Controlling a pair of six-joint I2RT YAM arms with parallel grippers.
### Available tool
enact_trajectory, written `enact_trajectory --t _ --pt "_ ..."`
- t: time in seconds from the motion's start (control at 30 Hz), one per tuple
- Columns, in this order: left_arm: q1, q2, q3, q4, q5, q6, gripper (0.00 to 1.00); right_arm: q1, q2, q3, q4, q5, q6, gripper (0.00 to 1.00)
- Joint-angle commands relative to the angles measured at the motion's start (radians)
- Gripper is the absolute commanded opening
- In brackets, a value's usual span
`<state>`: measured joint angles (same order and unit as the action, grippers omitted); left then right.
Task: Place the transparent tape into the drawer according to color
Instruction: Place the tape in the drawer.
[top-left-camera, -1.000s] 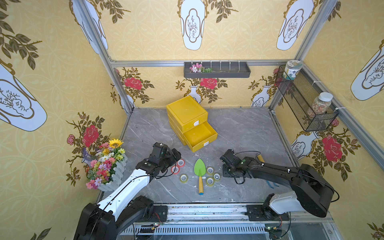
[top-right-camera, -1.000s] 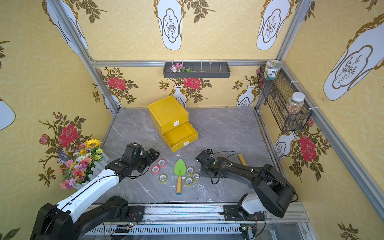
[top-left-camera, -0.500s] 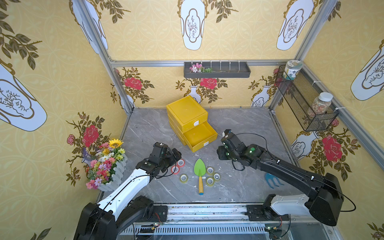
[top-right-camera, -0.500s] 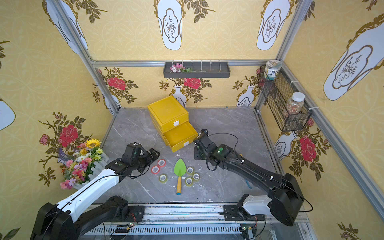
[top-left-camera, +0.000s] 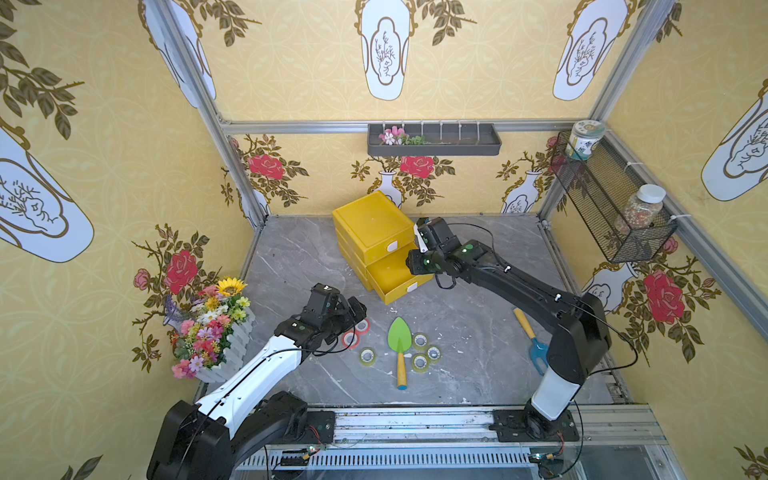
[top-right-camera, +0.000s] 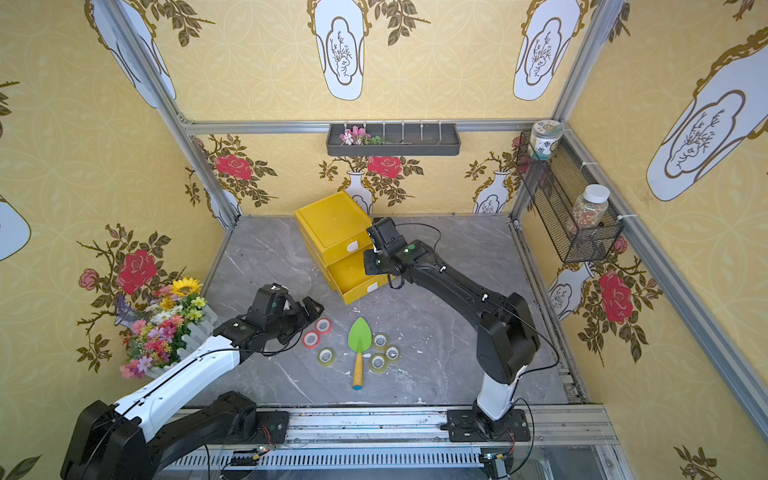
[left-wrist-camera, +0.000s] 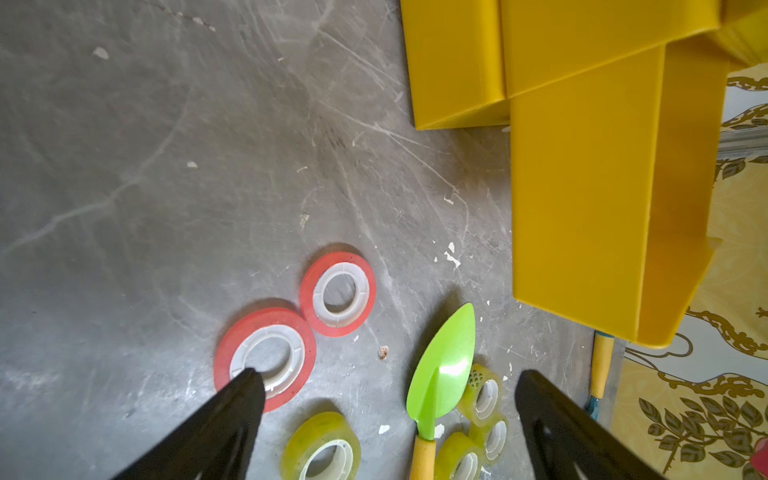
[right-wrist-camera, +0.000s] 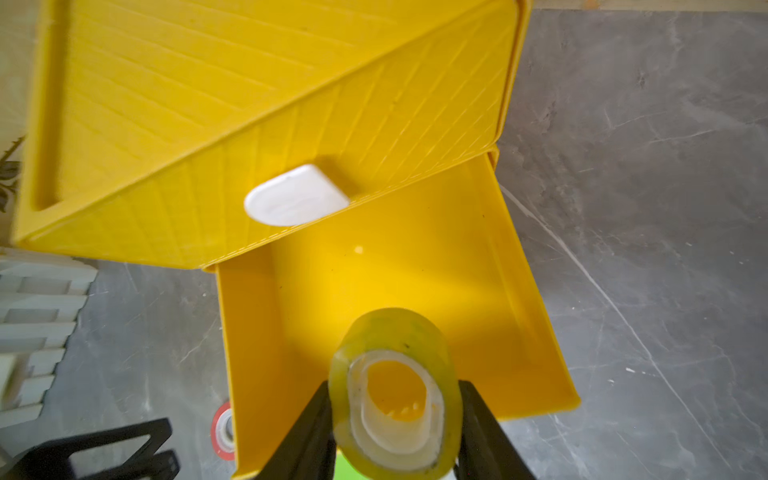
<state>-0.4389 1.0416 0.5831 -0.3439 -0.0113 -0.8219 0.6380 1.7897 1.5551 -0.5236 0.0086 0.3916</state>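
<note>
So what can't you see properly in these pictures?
- Top drawer: shut; inside hidden in every view.
- Held yellowish tape roll: hidden in both top views under the right gripper.
- Blue rake: in a top view, the right arm covers part of its head.
- Nearest red tape roll: left wrist view, a finger of the left gripper overlaps its edge.
</note>
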Motion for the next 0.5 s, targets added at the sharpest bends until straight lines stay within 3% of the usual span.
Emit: enact_trajectory --t 0.0,0.23,0.47 --pt "-0.002 0.005 0.006 -0.005 0.01 0.015 1.0 -0.011 0.049 0.037 0.004 -0.043 -0.022 0.44" --pt "-0.004 0.016 0.013 -0.007 0.011 0.027 1.0 -0.013 0.136 0.101 -0.058 -0.029 -0.033 0.48" --pt "-0.008 0.034 0.022 -0.007 0.017 0.041 1.0 -0.015 0.174 0.123 -0.067 -0.009 -0.034 0.6"
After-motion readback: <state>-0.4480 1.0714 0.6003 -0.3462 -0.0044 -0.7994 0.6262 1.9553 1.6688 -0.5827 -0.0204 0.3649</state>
